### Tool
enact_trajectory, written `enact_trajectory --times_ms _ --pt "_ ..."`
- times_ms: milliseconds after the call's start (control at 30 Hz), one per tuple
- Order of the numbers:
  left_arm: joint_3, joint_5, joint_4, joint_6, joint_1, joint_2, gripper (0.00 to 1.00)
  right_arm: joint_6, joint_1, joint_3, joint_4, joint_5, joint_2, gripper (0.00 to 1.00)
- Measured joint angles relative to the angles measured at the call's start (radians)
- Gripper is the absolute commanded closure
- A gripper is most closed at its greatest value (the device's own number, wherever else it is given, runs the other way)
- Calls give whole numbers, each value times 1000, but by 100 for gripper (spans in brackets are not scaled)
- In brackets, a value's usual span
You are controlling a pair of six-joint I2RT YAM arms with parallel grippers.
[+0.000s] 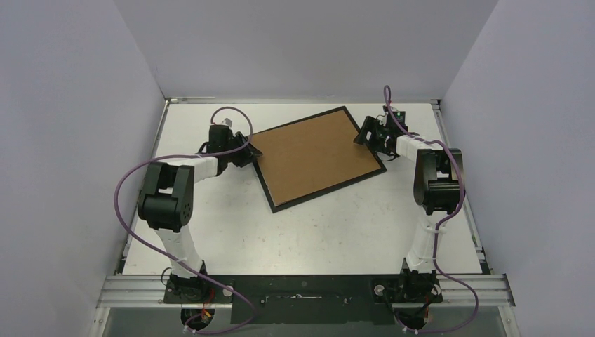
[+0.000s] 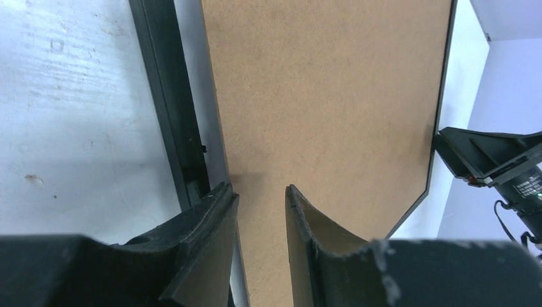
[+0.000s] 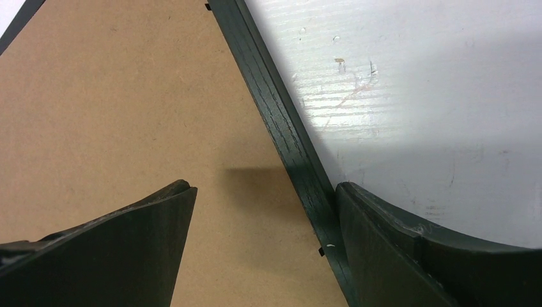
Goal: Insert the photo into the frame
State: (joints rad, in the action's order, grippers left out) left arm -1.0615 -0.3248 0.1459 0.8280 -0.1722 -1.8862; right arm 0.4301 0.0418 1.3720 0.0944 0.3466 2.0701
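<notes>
The left fingers sit narrowly parted and empty at the frame's nine o'clock edge. The right fingers are spread wide astride three o'clock. I'd lift the backing level.

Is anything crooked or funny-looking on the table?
Yes. The frame lies slanted on the table, not square to its edges, with the brown backing facing up. On the frame's left side a pale strip shows between backing and black rail, so the backing may not sit fully in place.
</notes>
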Motion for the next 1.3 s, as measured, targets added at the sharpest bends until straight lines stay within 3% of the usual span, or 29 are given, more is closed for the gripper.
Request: enact_trajectory --times_ms 467,800,1033,1300 --pt "198 3 19 53 0 218 73 -27 58 -9 13 -93 -13 18" --pt "373 96 -132 60 -6 398 76 -38 149 -45 54 -156 -51 17" --pt "416 161 -281 77 -26 463 72 -24 217 -54 222 -258 -100 16" --pt "415 164 -346 78 -43 491 71 -11 263 -54 392 -354 -166 14"
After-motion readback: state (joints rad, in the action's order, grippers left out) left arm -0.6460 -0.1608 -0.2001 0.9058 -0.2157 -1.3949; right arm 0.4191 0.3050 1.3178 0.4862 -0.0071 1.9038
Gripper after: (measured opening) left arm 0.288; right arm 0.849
